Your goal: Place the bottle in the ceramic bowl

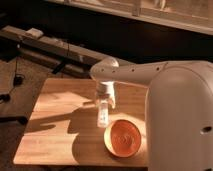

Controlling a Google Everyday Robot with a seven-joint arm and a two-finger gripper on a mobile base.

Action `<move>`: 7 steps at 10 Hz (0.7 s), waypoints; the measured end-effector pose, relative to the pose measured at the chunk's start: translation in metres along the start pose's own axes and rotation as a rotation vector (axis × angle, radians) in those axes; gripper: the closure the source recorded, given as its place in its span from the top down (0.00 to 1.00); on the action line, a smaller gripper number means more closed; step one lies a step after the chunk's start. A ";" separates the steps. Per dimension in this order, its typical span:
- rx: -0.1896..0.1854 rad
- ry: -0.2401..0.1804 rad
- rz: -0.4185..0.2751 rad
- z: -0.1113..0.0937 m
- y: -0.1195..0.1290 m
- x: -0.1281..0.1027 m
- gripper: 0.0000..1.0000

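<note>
In the camera view, the step in hand looks like the reach down to the bottle or the grip on it. The tool (105,96) sits directly over the bottle (103,115), and the ceramic bowl (124,138) has nothing in it. Whether the tool is clamped on the bottle or merely closing in on it cannot be told from here. It is also unclear whether the bottle's base rests on the table (52,131) or hangs just clear of it.

If the bottle is held, the next move calls for a short shift towards the near right. The bottle's base has to clear the bowl's paler rim before it is lowered onto the orange inside and let go. If it is not yet held, a firm grip near the top must come first. The bottle is slim and light, so it could tip against the rim or roll on the glossy curve once freed; a low release would suit it.

The bottle is upright right below the tool, its upper end meeting the tool's underside and its body reaching down from there. It is just beside the bowl, off the bowl's far left edge, but not over it. The pale arm (137,72) reaches in from the right, above the table's middle.
</note>
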 end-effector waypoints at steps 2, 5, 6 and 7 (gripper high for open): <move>-0.009 0.021 -0.008 0.011 0.000 0.001 0.65; -0.008 0.052 -0.018 0.023 -0.002 0.002 0.65; -0.006 0.064 -0.026 0.029 -0.001 0.003 0.65; -0.005 0.074 -0.034 0.033 0.001 0.003 0.65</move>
